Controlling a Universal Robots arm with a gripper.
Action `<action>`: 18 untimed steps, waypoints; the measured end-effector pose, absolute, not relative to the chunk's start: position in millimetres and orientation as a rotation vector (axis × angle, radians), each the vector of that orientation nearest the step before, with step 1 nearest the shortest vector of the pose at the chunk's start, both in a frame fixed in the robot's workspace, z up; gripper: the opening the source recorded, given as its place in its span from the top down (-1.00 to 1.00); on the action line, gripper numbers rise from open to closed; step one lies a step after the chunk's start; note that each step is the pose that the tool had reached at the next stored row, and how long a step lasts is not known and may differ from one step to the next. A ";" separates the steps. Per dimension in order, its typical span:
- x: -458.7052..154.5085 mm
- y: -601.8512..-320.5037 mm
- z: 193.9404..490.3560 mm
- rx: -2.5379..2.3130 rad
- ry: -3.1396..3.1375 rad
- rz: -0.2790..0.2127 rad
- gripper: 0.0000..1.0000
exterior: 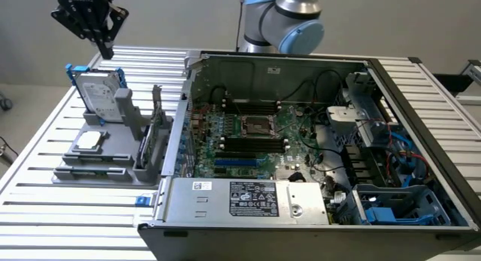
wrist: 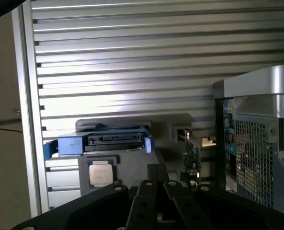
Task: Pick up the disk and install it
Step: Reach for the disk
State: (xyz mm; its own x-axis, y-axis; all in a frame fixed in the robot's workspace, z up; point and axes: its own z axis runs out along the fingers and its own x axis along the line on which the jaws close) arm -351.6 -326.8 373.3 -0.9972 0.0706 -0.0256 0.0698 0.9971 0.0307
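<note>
The disk [exterior: 98, 93], a silver-grey drive with a white label in a blue carrier, stands on edge in the grey holder [exterior: 105, 154] at the exterior view's left. My black gripper [exterior: 105, 49] hangs in the air above and behind it, fingers together and nothing between them. In the wrist view the gripper [wrist: 157, 171] looks straight down on the disk [wrist: 101, 141], whose blue frame and connector edge face the camera.
The open computer case [exterior: 316, 142] fills the exterior view's right, with its motherboard, a grey power-supply box [exterior: 252, 199] in front and a blue drive bay [exterior: 391, 207]. A small silver processor chip [exterior: 89, 140] lies in the holder. A slatted metal table [exterior: 60, 216] carries everything.
</note>
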 end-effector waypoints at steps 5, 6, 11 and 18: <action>-374.5 -317.4 370.0 0.109 3.113 0.037 0.79; -379.0 -315.6 369.4 0.110 3.113 0.035 0.79; -393.7 -308.2 368.6 0.107 3.116 0.019 0.79; -400.6 -301.2 368.6 0.092 3.140 -0.007 0.79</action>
